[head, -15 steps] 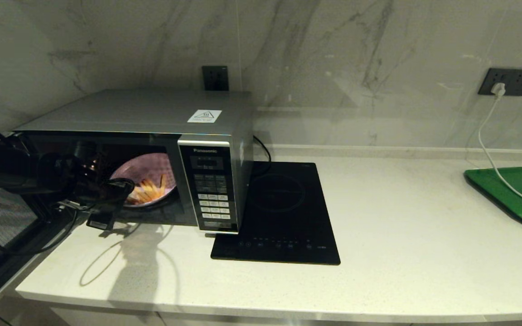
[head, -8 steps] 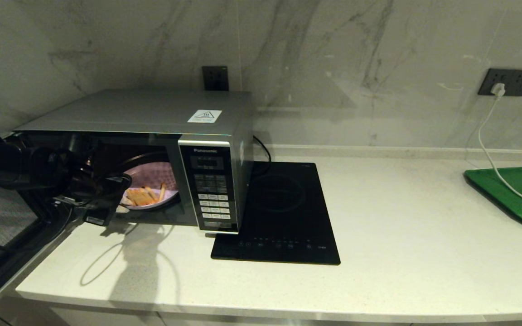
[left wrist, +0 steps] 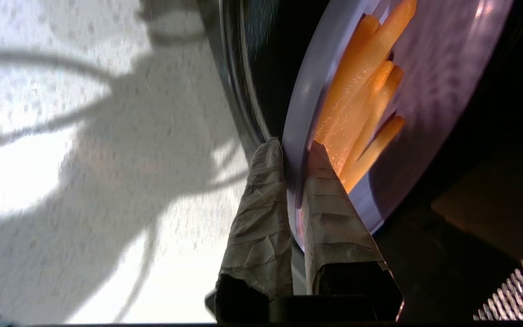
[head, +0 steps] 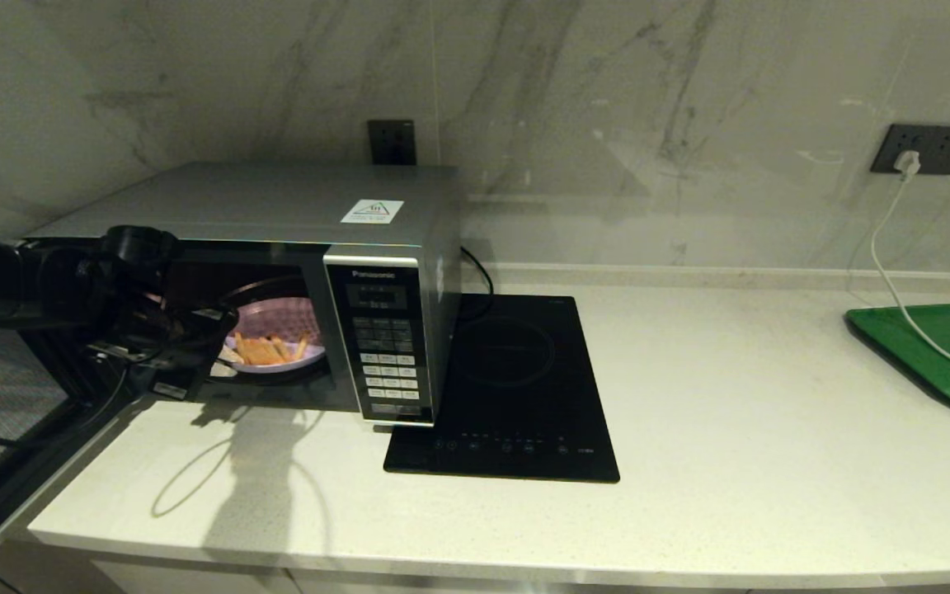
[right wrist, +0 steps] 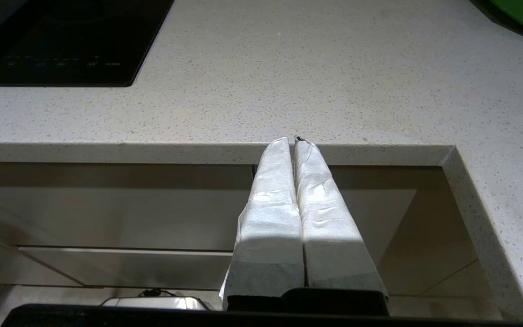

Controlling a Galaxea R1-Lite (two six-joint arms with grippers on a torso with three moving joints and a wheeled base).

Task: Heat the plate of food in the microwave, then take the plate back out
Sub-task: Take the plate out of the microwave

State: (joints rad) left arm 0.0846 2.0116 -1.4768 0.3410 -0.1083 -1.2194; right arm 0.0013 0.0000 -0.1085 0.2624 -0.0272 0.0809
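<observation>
1. 1 thin pinch: the left gripper (left wrist: 294, 156) is clamping only the rim of the plate of food (left wrist: 443, 68); tilting could be spilling fries (left wrist: 361, 100).
2. The lilac plate is sitting inside the open microwave (head: 277, 206).
3. The right gripper (right wrist: 294, 141) is idling closed, empty, below the counter edge.

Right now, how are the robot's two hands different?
The left end effector is at the microwave opening, shut on the plate of food; the right end effector is shut on nothing, parked below the counter edge. Both have wrapped fingers.
</observation>
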